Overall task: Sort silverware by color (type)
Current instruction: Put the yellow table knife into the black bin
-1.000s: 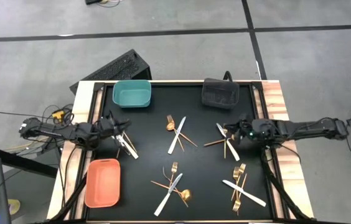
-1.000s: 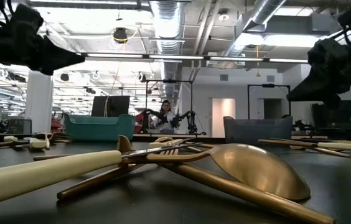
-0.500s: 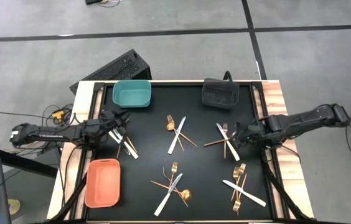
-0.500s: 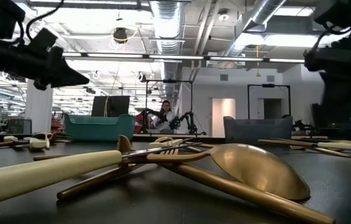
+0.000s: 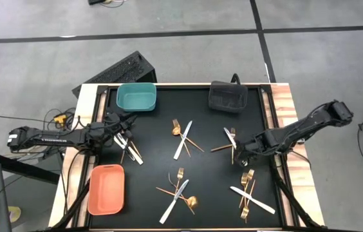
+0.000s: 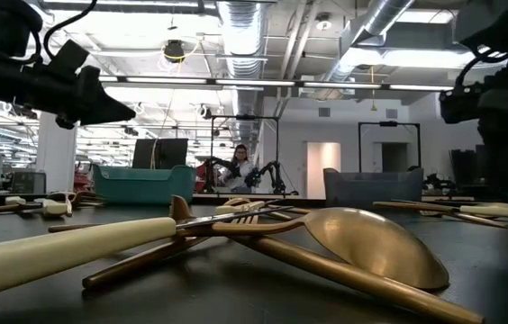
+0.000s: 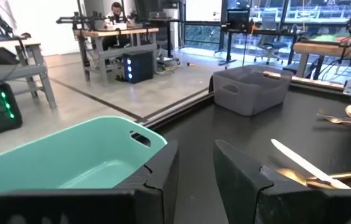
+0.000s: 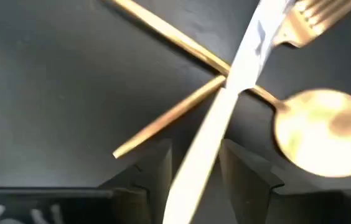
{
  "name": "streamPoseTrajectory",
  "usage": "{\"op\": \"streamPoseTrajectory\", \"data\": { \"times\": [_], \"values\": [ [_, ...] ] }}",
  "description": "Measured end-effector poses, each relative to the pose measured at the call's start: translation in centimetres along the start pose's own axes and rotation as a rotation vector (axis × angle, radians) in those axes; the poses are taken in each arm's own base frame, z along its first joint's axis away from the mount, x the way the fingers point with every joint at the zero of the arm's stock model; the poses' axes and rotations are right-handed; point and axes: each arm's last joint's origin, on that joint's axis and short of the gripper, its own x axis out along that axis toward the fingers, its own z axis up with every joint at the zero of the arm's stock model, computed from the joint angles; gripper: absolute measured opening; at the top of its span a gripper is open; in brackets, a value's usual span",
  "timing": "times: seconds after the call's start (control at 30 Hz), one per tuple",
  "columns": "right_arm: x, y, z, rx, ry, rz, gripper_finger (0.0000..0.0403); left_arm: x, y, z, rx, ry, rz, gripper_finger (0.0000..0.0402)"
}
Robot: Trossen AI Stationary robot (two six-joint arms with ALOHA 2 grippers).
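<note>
Straddling a white knife (image 8: 225, 112), the right hand (image 8: 194, 168) gapes open, unseen from low down.

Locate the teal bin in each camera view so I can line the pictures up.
High view: teal bin at the table's far edge, left of centre.
Low view: in the background, left of centre, behind the cutlery.
Left wrist view: close up, just ahead of the left gripper.
Right wrist view: not in it.
Shared landmark: the dark grey bin, along the same far edge, in those three views.
</note>
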Motion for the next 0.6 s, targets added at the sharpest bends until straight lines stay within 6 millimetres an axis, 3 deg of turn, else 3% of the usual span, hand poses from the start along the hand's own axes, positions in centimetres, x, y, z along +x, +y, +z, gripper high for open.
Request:
{"op": "streamPoseTrajectory", "data": {
  "times": [0.17,0.3,0.43,0.6],
  "values": [
    [1.3,-0.1,0.3,0.022,0.055,-0.061,0.0211,0.1,-0.1,-0.3,-0.021,0.023,0.003,0.0089],
    [2.4,-0.2,0.5,-0.007,0.123,-0.096,0.0209,0.2,-0.1,-0.5,-0.02,0.04,0.005,0.0089],
    [3.1,-0.2,0.9,-0.047,0.151,-0.103,0.0179,0.3,-0.2,-0.7,-0.008,0.057,-0.001,0.0089],
    [3.1,-0.6,1.4,-0.071,0.166,-0.085,0.0108,0.5,-0.3,-1.0,0.006,0.084,-0.017,0.0089]
  ]
}}
